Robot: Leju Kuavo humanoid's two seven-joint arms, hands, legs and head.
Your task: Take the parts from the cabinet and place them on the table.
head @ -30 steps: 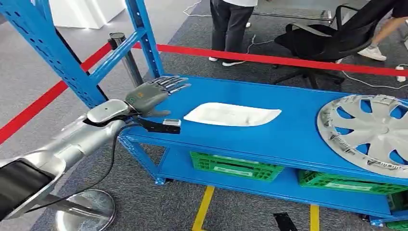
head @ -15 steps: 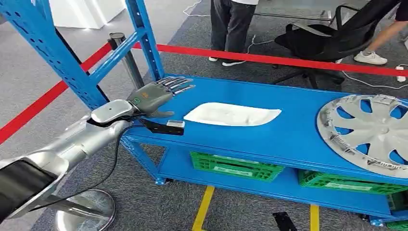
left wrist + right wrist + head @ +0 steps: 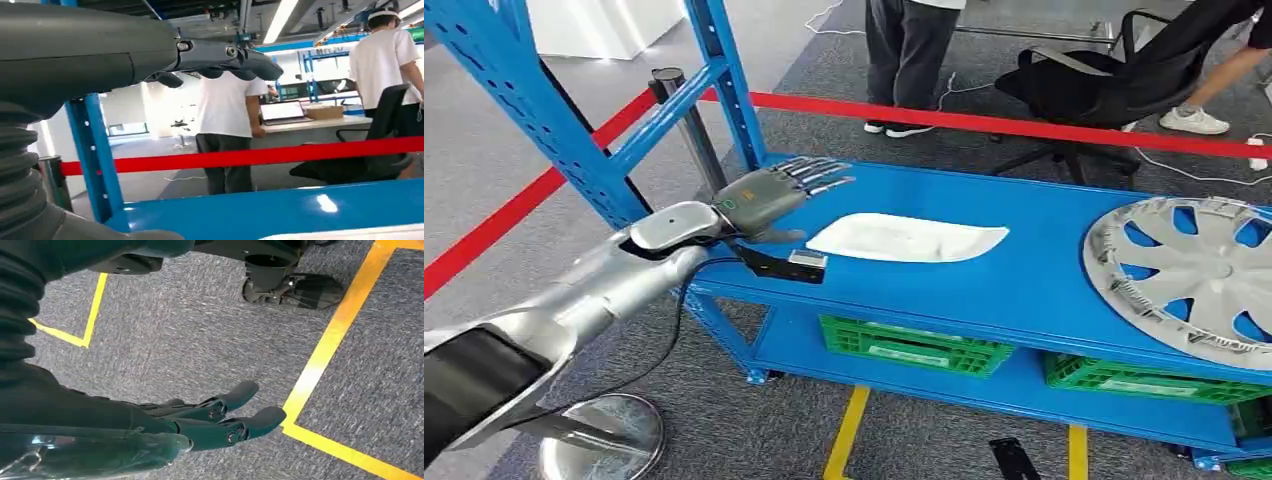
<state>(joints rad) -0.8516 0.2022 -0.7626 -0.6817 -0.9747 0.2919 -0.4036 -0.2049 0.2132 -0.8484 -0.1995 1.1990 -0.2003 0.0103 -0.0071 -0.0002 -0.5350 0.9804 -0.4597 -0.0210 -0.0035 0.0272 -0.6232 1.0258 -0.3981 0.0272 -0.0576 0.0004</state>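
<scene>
Your left robot hand point(image 3: 769, 195), fingers spread and holding nothing, has crept forward over the blue bench point(image 3: 1044, 270) toward the white part point(image 3: 907, 238) lying just beyond its fingertips, so a grasp looks close.

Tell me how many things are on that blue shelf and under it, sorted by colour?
White flat curved plastic panel: 1
Silver round wheel cover: 1
Green plastic crates, lower shelf: 2
Total: 4
</scene>
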